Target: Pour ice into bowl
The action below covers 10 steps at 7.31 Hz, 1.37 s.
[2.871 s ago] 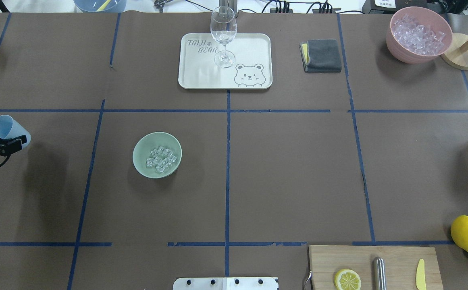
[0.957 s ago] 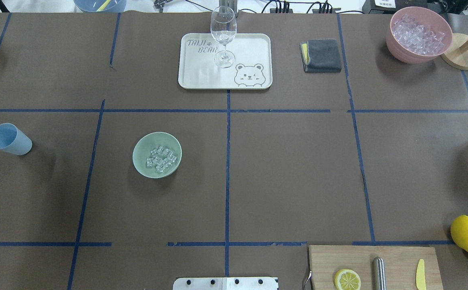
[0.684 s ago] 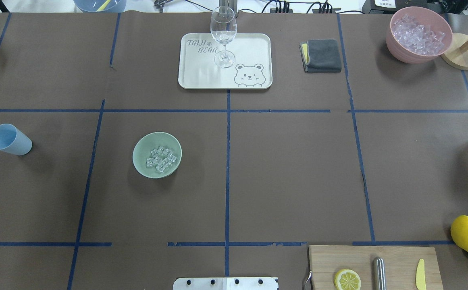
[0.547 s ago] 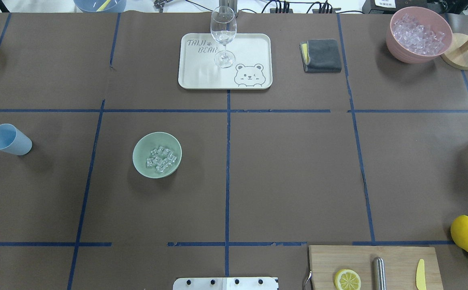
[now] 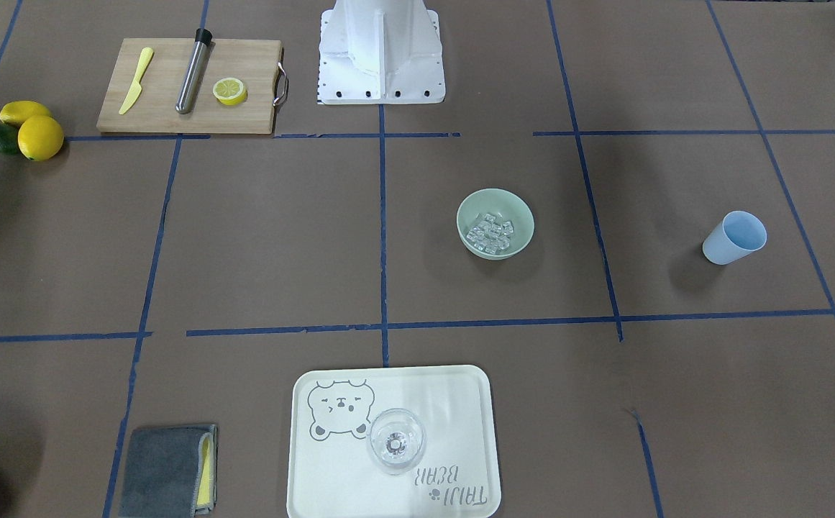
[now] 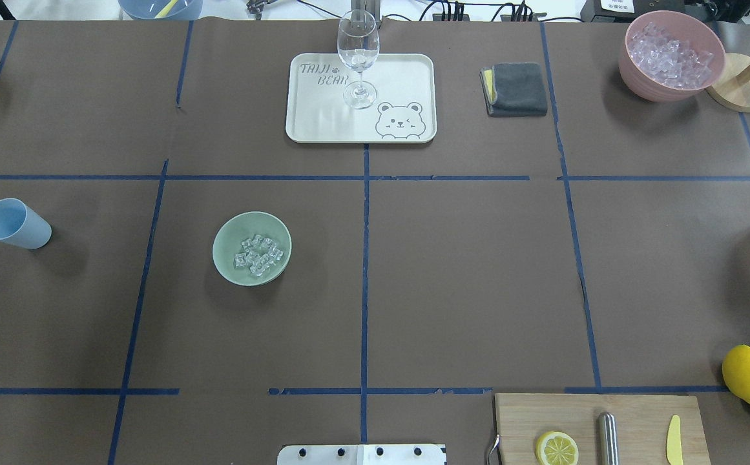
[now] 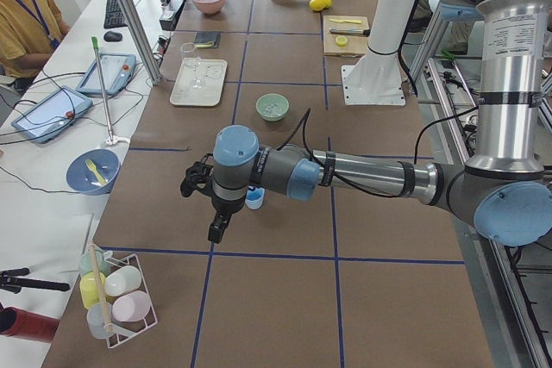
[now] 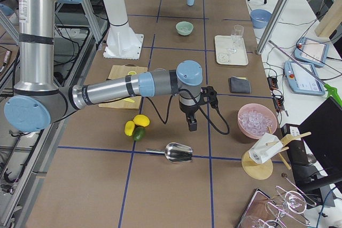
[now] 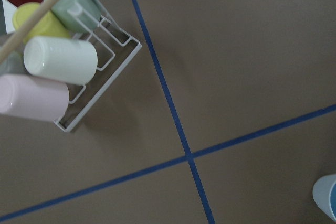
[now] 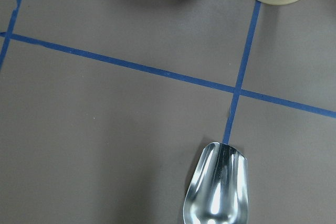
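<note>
The mint-green bowl (image 6: pixel 225 237) stands left of the table's middle and holds a small heap of clear ice (image 6: pixel 258 254); both also show in the front view, the bowl (image 5: pixel 496 201) and the ice (image 5: pixel 490 234). The empty blue cup (image 6: pixel 14 224) stands upright near the table's left edge. My left gripper (image 7: pixel 216 228) hovers beside the cup (image 7: pixel 254 198), apart from it; it is open. My right gripper (image 8: pixel 191 124) hangs over the far right end, above a metal scoop (image 10: pixel 215 187); it is open.
A white tray (image 6: pixel 323 123) with a wine glass (image 6: pixel 358 58) is at the back centre. A grey cloth (image 6: pixel 517 88) and a pink container of ice (image 6: pixel 672 55) are at the back right. A cutting board (image 6: pixel 633 413) and lemons (image 6: pixel 748 374) are at the front right. A cup rack (image 9: pixel 79 66) is at the left end.
About 2.9 s ago my left gripper was around the blue cup at the overhead view's left edge. It has since left that view, and the cup stands alone on the table.
</note>
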Available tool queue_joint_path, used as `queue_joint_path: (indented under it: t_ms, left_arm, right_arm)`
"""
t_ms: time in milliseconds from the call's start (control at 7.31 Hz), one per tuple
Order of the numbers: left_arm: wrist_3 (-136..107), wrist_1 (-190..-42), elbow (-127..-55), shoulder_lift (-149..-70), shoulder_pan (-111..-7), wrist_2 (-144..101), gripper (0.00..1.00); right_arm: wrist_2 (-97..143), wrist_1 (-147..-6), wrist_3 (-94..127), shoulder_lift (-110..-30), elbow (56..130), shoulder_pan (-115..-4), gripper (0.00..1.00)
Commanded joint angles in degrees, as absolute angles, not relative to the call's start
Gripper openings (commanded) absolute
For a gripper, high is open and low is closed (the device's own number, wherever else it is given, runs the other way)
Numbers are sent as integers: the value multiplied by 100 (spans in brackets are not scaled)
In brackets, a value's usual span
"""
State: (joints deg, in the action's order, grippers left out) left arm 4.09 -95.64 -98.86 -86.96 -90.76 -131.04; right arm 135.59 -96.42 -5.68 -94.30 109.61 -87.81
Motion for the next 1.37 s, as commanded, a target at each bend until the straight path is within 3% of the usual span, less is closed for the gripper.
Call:
queue_joint_path:
  t_ms: [0,410,957,1230]
  left_arm:
    - [413,-8634,-9835,-8596,-9220,-13175,100]
    - [422,-8648,-9984,-8525,-9246,-13175,100]
    - [422,-8692,-9993,-8596,-9229,-13192,100]
    - [422,-8763,-9993,-8604,-9229,-13184,100]
  right_arm:
    - [13781,-9650,-536,-9308,11117,-8650,100]
    - [13772,-9606,279,-8714,11820,-7475,100]
    - [13206,-9606,3604,-6632,11777,-5156,100]
    - [11592,-9624,5153,-5385,11202,-3864,100]
